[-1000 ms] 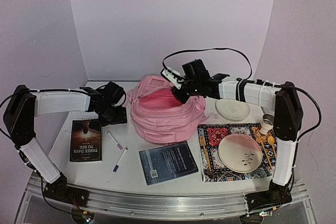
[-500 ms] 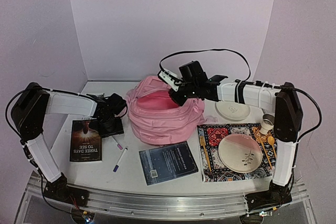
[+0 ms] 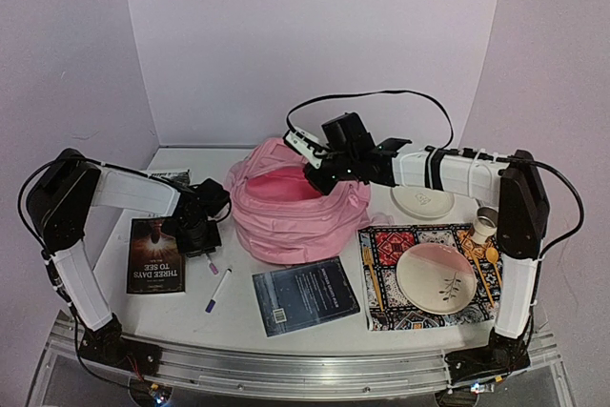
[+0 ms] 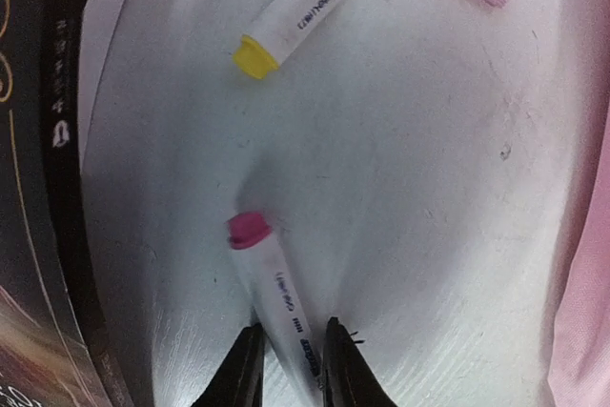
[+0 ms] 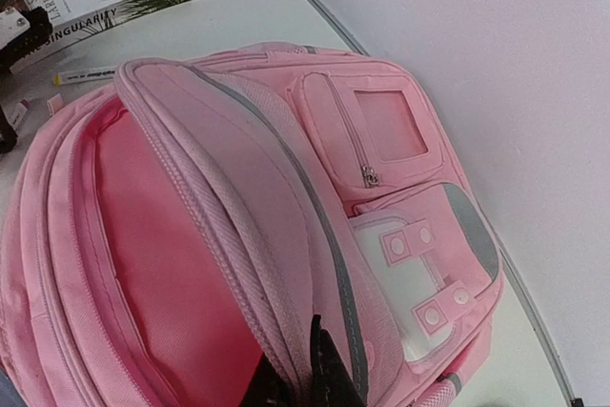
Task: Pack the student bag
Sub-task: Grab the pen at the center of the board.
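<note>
The student bag (image 3: 291, 216) is a large pink backpack lying in the middle of the table with its main compartment (image 5: 162, 274) gaping open. My right gripper (image 5: 295, 369) is shut on the zipped rim of that opening and holds it up; from above it shows at the bag's far right edge (image 3: 319, 178). My left gripper (image 4: 291, 333) is down on the table left of the bag, also seen from above (image 3: 201, 243). Its jaws are shut on a white marker with a pink cap (image 4: 272, 278).
A yellow-capped marker (image 4: 305, 16) lies beyond the held one. A blue-tipped marker (image 3: 218, 289), a dark book (image 3: 155, 254) and a blue book (image 3: 305, 295) lie near the front. A patterned mat (image 3: 386, 304) with a plate (image 3: 436, 276), a cup (image 3: 485, 224) and a white plate (image 3: 422, 199) fill the right.
My left gripper came nearer and lower onto the pink-capped marker and closed on it. My right gripper drew the bag's rim slightly to the left.
</note>
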